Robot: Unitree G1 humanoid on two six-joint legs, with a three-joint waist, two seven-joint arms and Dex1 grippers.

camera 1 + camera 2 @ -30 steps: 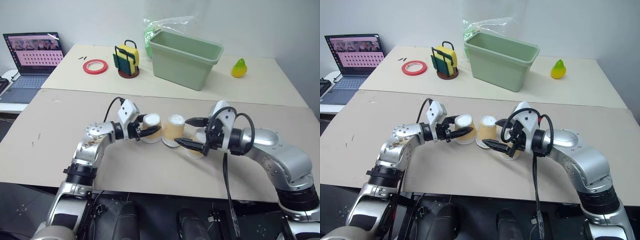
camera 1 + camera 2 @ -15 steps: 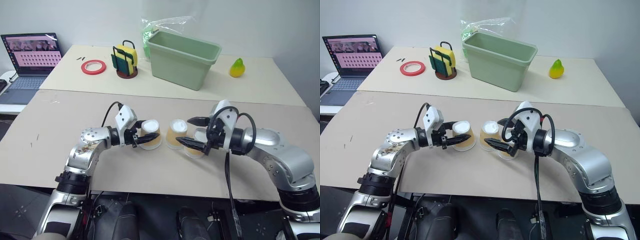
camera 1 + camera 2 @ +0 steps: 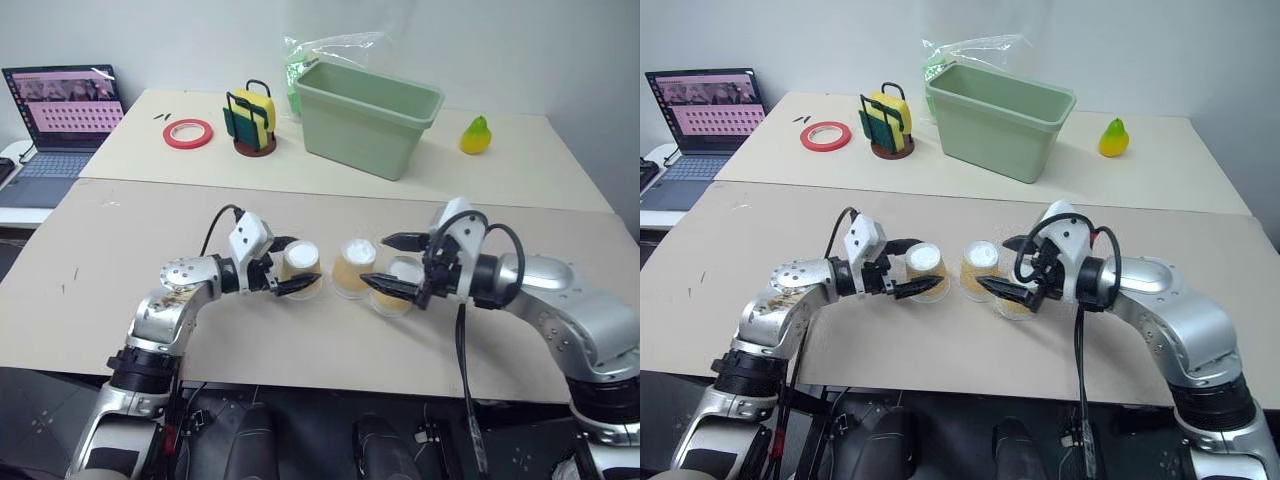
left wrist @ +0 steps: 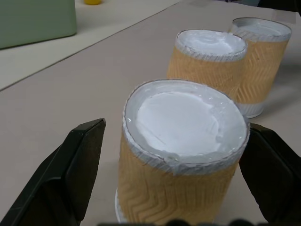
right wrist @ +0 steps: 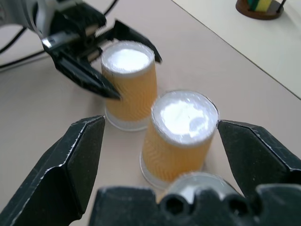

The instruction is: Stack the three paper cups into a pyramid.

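left gripper (image 3: 283, 266) spread wide, fingers either side of left paper cup (image 3: 301, 268) with clear gaps, not gripping, nothing held. left paper cup upside down, white base up, standing on brown table surface (image 3: 120, 270). right gripper (image 3: 393, 264) also wide open, empty, one finger each side of the other two cups, no contact seen. middle paper cup (image 3: 353, 267) inverted on the table, between the two grippers, a small gap from the left cup. right paper cup (image 3: 399, 284) inverted too, just beside and slightly nearer than the middle cup, touching or nearly touching it, partly hidden behind right gripper's fingers. all three cups in a rough row on the surface, none stacked. further back on cream table (image 3: 540, 170): green plastic bin (image 3: 367, 117), clear plastic bag (image 3: 325, 48) behind it, sponge holder with yellow and green sponges (image 3: 253, 122), red tape roll (image 3: 190, 132), yellow pear (image 3: 477, 136). open laptop (image 3: 58, 120) at far left.
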